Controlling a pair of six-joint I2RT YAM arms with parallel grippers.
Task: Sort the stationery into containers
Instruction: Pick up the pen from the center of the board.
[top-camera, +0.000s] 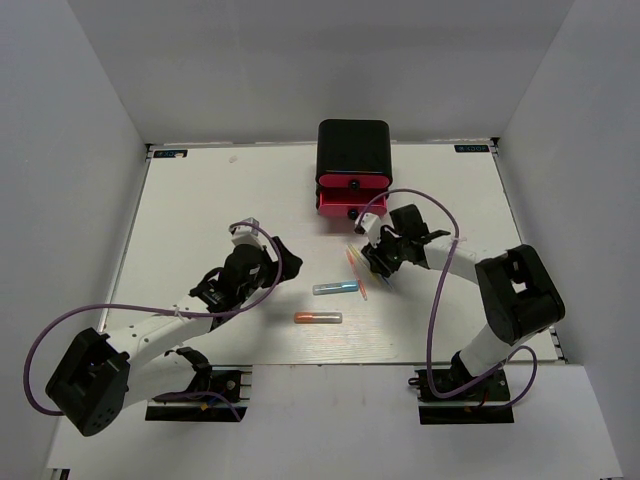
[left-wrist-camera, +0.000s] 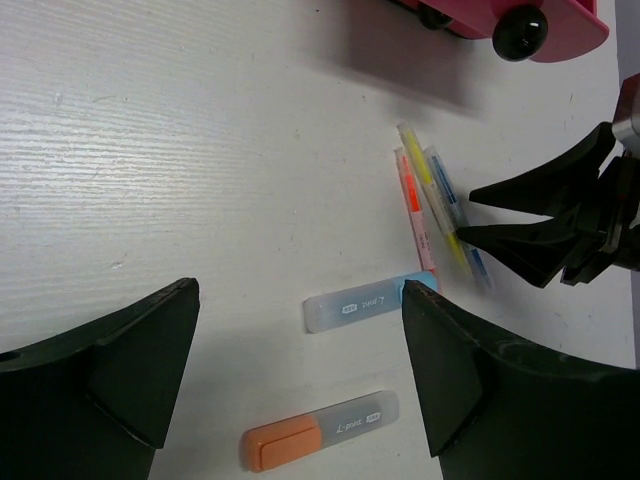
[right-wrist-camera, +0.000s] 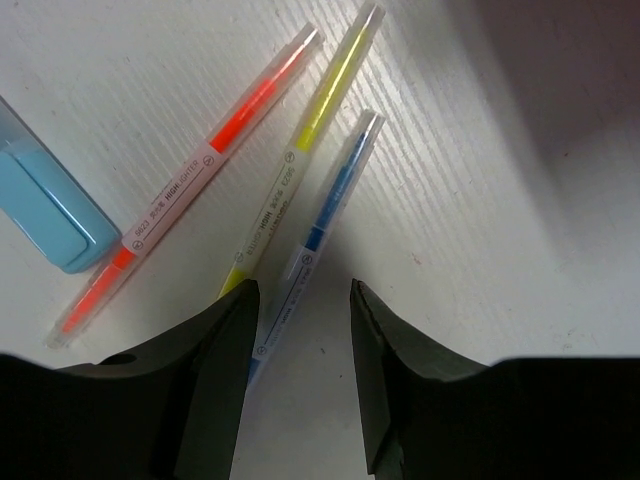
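Note:
The containers are a black box (top-camera: 352, 148) with pink drawer fronts (top-camera: 340, 205) and black knobs (left-wrist-camera: 520, 30) at the table's far middle. A blue capsule tube (left-wrist-camera: 355, 305) and an orange one (left-wrist-camera: 320, 432) lie flat on the table. My left gripper (left-wrist-camera: 300, 290) hovers open and wide over them, holding nothing. Pink (right-wrist-camera: 200, 165), yellow (right-wrist-camera: 310, 130) and blue (right-wrist-camera: 320, 220) sticks lie fanned out just right of the blue capsule. My right gripper (right-wrist-camera: 300, 295) is open and low over the sticks. The blue stick's near end lies between its fingers, close to the left finger (right-wrist-camera: 215, 350).
White walls (top-camera: 60, 200) close in the table on the left, right and back. The two grippers face each other across the stationery, a short way apart. A purple cable (top-camera: 440, 260) loops over the right arm.

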